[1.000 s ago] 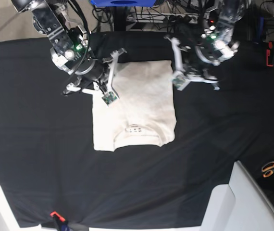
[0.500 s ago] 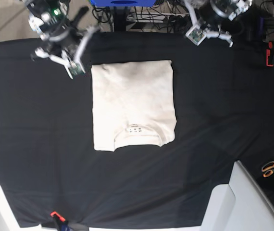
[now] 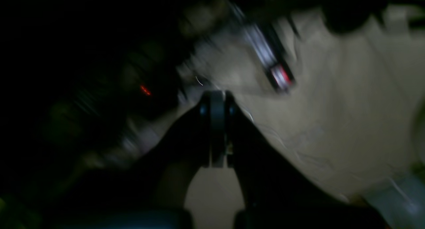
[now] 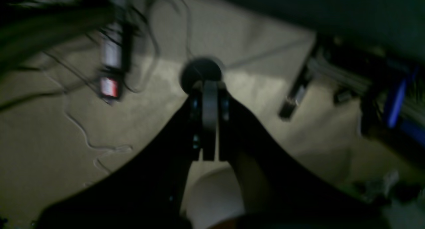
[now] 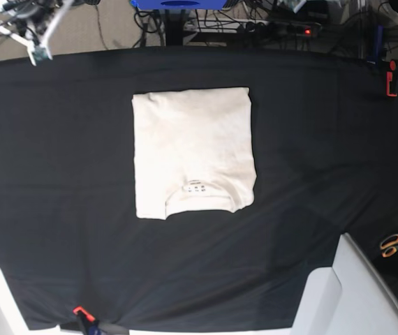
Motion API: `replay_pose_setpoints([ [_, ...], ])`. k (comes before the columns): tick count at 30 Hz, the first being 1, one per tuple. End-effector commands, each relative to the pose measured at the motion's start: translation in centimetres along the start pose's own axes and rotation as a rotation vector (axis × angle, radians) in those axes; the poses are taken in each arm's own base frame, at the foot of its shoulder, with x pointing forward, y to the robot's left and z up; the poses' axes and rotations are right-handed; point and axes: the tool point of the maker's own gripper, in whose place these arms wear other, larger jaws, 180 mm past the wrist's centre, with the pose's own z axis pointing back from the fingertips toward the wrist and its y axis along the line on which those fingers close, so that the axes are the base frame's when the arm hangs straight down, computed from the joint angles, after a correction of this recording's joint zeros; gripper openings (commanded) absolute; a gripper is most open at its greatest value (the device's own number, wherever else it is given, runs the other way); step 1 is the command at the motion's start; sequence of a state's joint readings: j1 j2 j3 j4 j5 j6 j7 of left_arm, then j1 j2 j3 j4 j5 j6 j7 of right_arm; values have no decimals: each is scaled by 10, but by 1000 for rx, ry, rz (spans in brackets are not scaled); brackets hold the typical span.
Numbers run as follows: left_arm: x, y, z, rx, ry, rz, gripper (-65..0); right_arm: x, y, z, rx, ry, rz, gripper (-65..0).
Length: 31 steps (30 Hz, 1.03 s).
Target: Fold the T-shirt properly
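Base view: a black cloth (image 5: 59,209) covers the whole table, and the cream T-shirt (image 5: 193,153) lies folded into a neat rectangle near the middle of it, collar toward the near edge. A small pale label (image 5: 198,187) shows inside the neck — its print is too small to read. Beyond the far edge of the cloth from the shirt lie tangled cables (image 5: 269,21) and a blue frame (image 5: 178,3) on a pale floor. Orange-handled scissors (image 5: 396,243) rest well off to the shirt's side, past a white panel (image 5: 356,293); a red clamp (image 5: 392,78) sits at the cloth's far corner. The right gripper (image 5: 35,43) shows only as a blur at the top corner, well clear of the shirt.

Left wrist view: heavily blurred and dark. The left gripper (image 3: 216,102) has its fingers pressed together on nothing, above pale floor (image 3: 348,122), with a red-lit power strip (image 3: 270,62) nearby.

Right wrist view: also blurred. The right gripper (image 4: 207,89) has its fingers together, empty, over pale floor with loose wires (image 4: 86,139) and a blue bar (image 4: 395,102).
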State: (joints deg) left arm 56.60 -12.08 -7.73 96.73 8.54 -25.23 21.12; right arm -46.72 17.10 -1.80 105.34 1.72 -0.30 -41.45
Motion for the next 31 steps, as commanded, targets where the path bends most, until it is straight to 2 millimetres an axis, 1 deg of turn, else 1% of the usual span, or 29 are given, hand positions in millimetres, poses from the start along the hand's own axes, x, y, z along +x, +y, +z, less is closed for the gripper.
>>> replay_pose_setpoints([
  [1,-17,-2,-6,-13,37,23,-650,-20,8,-5,19,57,-10,-650],
  [2,-27,-4,-19,-28,54,51,-650,-36,12,-15,26,107,-16,-650],
  [4,-61,-21,-48,-83,101,133,-650,-67,26,-37,47,186,-49,-650],
  [6,-81,-28,-74,-119,115,195,-650,-88,42,-58,68,234,-83,-650],
  [7,-93,-33,-86,-141,133,229,-650,-94,48,-69,76,252,-97,-650],
  [9,-100,-37,-108,-172,138,280,-650,-110,57,-92,86,305,-121,-650],
  [10,-104,-37,-116,-184,143,306,-650,-117,67,-105,98,332,-139,-650],
  [11,-102,-36,-122,-189,139,321,-650,-123,75,-115,109,361,-152,-650],
  [12,-99,-33,-127,-193,131,331,-650,-132,84,-123,121,391,-161,-650],
  [14,-81,-19,-137,-184,82,339,-650,-140,101,-139,142,412,-181,-650],
  [15,-68,-12,-141,-178,43,333,-650,-139,106,-144,147,390,-189,-648],
  [17,-44,1,-146,-166,-34,313,-650,-124,108,-155,139,258,-210,-648],
  [18,-35,6,-148,-162,-61,304,-650,-111,106,-157,125,151,-224,-648],
  [19,-31,9,-149,-159,-66,298,-650,-96,103,-158,112,35,-230,-648],
  [20,-21,22,-152,-138,-82,291,-650,-80,103,-156,102,-70,-239,-645],
  [21,-17,31,-153,-113,-88,278,-650,-75,107,-153,105,-112,-246,-644],
  [23,-16,47,-155,-34,-87,248,-650,-71,111,-154,110,-110,-249,-644],
  [25,-16,66,-156,67,-85,201,-650,-73,113,-158,119,-57,-248,-644],
  [26,-15,72,-156,103,-88,181,-650,-72,113,-159,121,-38,-247,-644],
  [27,-14,76,-156,128,-90,169,-650,-72,113,-161,123,-20,-247,-644],
  [29,-12,78,-156,138,-92,163,-650,-71,113,-163,127,9,-244,-644],
  [31,-4,84,-158,146,-100,162,-650,-68,109,-165,123,16,-242,-644],
])
